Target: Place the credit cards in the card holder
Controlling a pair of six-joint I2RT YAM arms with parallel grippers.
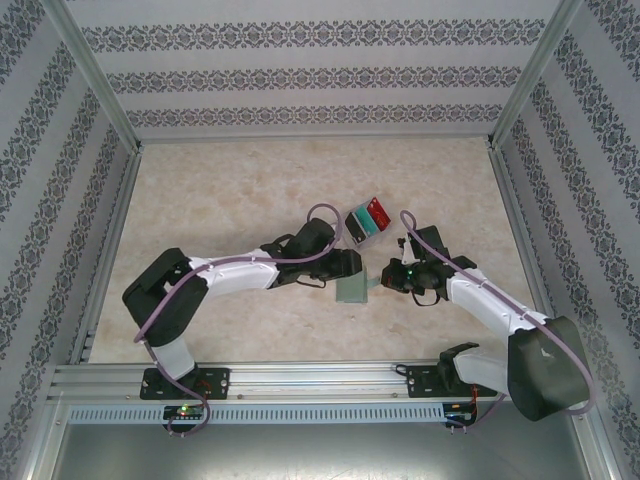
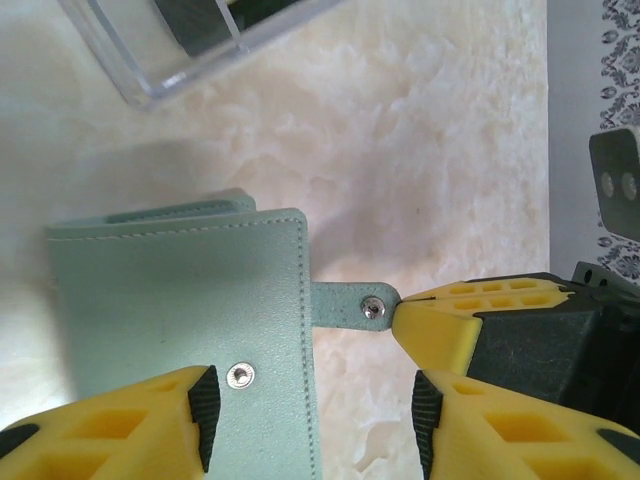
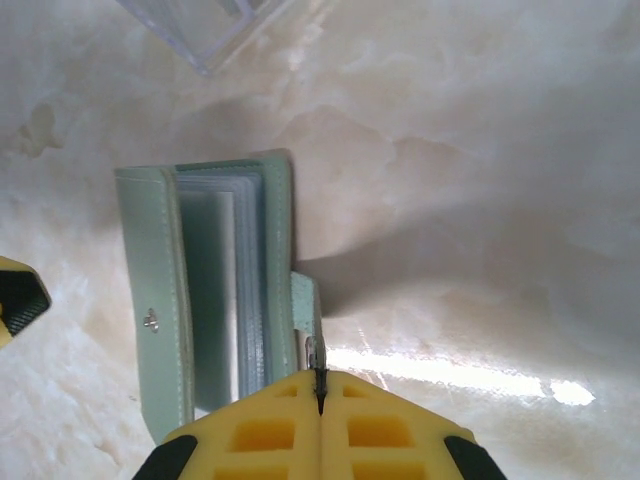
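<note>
Just right of the middle of the marbled tabletop [image 1: 230,200], toward its near edge, lies the flat grey-green card holder [image 1: 352,291], its cover slightly lifted over clear inner sleeves [image 3: 225,290]. The right gripper [image 3: 320,395] is pressed together on its snap strap [image 2: 345,303]; the left gripper [image 2: 315,425] stands spread, one finger over the cover by the stud [image 2: 240,375]. Red and teal plastic credit cards [image 1: 378,212] sit in a clear box [image 1: 362,222] just beyond. The holder looks light and floppy, likely needing its cover pinned; the cards look stiff and slick, best pinched by an edge.
</note>
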